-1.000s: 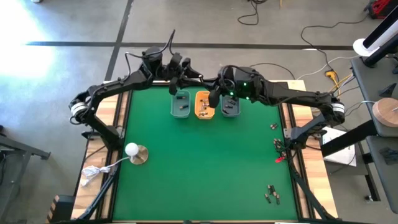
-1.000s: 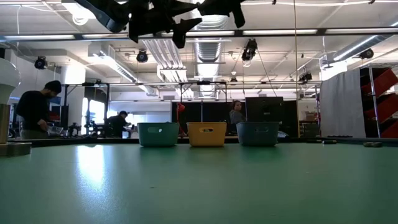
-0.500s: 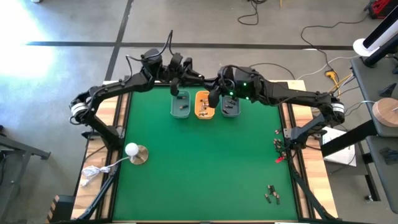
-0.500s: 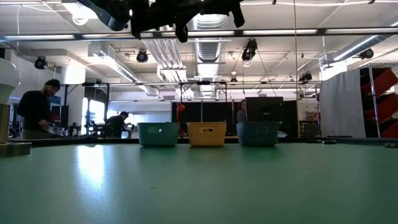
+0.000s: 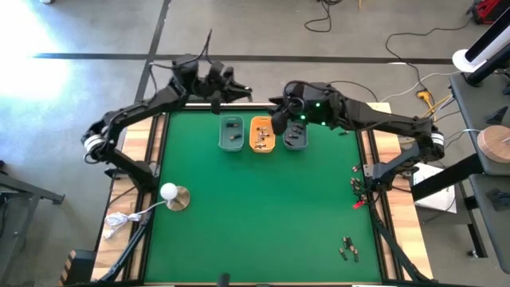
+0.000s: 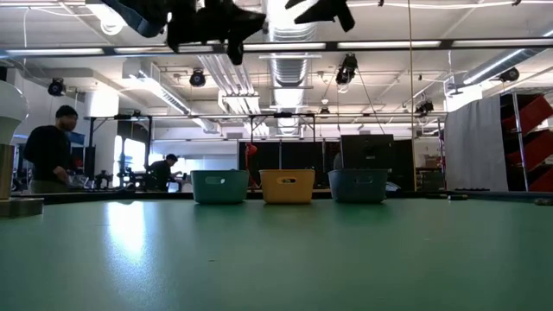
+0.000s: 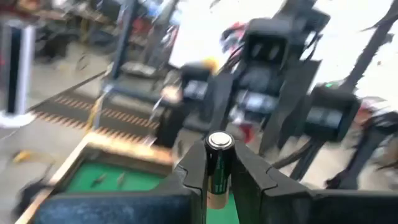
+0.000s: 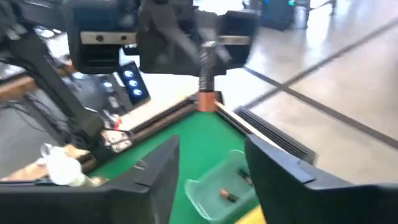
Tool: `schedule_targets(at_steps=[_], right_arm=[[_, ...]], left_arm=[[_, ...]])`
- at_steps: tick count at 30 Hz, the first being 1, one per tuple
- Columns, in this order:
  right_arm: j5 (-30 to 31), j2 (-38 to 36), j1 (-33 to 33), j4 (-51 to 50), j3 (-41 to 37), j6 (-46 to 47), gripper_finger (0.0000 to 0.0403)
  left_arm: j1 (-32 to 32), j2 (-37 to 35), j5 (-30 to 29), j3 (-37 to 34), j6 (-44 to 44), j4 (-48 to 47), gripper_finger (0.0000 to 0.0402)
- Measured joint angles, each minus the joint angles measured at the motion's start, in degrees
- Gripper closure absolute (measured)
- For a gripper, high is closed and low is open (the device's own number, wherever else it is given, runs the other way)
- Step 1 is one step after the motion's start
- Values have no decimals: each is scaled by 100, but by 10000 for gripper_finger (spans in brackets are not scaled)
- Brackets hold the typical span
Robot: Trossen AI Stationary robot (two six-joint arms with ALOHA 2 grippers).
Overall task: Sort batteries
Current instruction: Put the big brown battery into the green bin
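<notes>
My left gripper (image 5: 237,92) is high over the table's far edge, behind the teal tray (image 5: 231,133), and shut on a dark battery (image 7: 217,168) with a silvery cap and a copper-coloured end. My right gripper (image 5: 278,121) is open and empty, above the gap between the orange tray (image 5: 262,134) and the grey-blue tray (image 5: 296,137). Its wrist view shows the left gripper with the battery (image 8: 207,74) and a cell lying in the teal tray (image 8: 224,191). All three trays hold batteries. Loose batteries lie at the table's right edge (image 5: 355,186) and near right corner (image 5: 348,249). My left gripper pinches the battery's sides (image 7: 217,177) between its two fingers, near their free ends. The silvery cap (image 7: 219,140) stands out past the fingertips. The battery is lifted clear, about upright, its copper-coloured end (image 8: 209,99) down.
A white ball on a round base (image 5: 170,193) stands at the table's left, its cord running off the near left corner. Red and black clips with wires (image 5: 358,201) lie at the right edge. The three trays (image 6: 288,185) stand in a row at the far side. People show in the room behind.
My left gripper has closed on the battery and drawn back toward the table's far edge. My right gripper has opened and moved a little to the right.
</notes>
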Motion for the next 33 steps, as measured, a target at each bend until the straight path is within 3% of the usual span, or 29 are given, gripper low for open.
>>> schedule_targets(at_steps=[3, 7, 10, 20, 33], right_arm=[[210, -44, 0, -662, 152, -1, 195], [266, -26, -2, -1097, 137, 185, 170], [268, 42, -2, -1202, 133, 275, 158], [264, 187, 0, -1201, 122, 284, 150], [752, -96, 7, -2395, 192, 442, 164]], left_arm=[[103, -271, -526, 0, 1021, -1674, 377], [101, -419, -2396, 1, 2626, -4100, 377], [84, -307, -3330, -2, 3168, -5078, 377], [-80, 678, -3404, -2, 3378, -5389, 369], [-198, 1219, -3801, -2, 3680, -5457, 367]])
